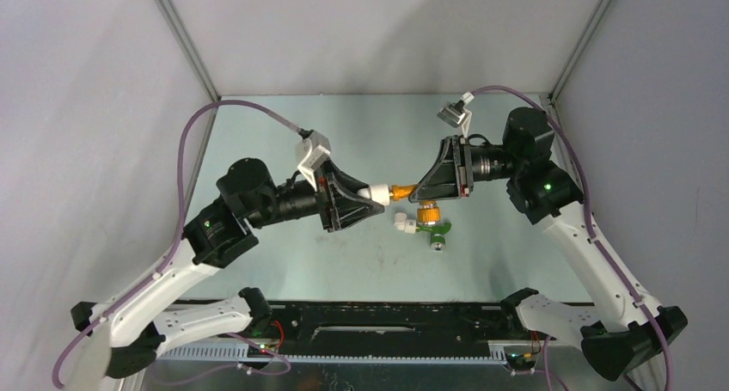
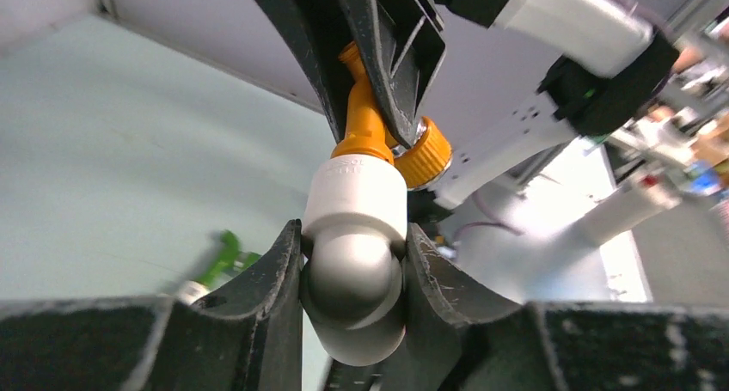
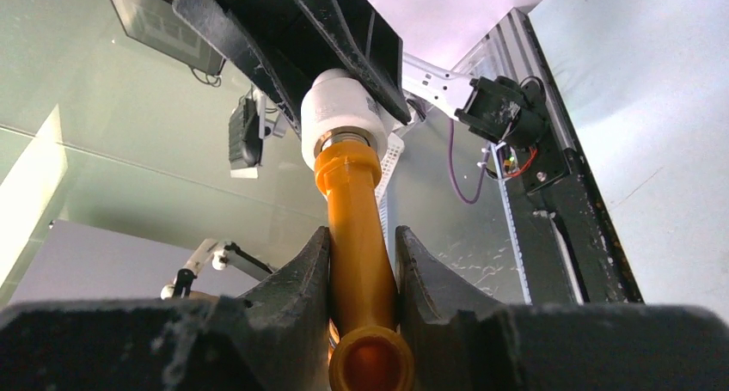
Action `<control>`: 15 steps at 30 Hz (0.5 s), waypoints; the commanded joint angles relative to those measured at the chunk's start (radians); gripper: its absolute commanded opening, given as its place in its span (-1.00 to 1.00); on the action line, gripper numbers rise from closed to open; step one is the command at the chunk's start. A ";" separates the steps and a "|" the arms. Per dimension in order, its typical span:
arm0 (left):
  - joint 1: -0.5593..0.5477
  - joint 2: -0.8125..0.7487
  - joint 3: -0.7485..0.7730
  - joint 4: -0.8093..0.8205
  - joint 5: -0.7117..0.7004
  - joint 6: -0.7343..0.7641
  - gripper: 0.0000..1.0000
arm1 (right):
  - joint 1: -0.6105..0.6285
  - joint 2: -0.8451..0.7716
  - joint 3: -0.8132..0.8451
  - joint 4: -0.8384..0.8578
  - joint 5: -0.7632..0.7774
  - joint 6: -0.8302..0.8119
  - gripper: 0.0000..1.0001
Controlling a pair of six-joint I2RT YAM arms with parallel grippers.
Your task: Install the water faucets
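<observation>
The orange plastic faucet with a round knob (image 1: 402,191) hung above the middle of the worktop (image 1: 284,133), one end meeting a white plastic elbow fitting (image 2: 354,236). The right gripper (image 1: 419,188) was clamped on the faucet and the left gripper (image 1: 372,197) on the elbow. The green plastic faucet (image 1: 439,235) lay just below, beside a second white elbow (image 1: 403,224).

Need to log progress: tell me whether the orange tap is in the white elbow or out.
In: the orange tap meets the elbow at its mouth, no gap showing. Depth cannot be told.
</observation>
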 commanded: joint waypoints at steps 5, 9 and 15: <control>-0.090 -0.032 0.043 -0.074 -0.179 0.593 -1.00 | 0.002 -0.056 0.013 -0.014 -0.030 0.065 -1.00; -0.143 -0.027 0.064 -0.082 -0.265 0.744 -1.00 | 0.002 -0.065 0.013 -0.024 -0.038 0.060 -1.00; -0.247 -0.022 0.072 -0.088 -0.390 1.027 -1.00 | 0.002 -0.071 0.012 -0.020 -0.044 0.064 -1.00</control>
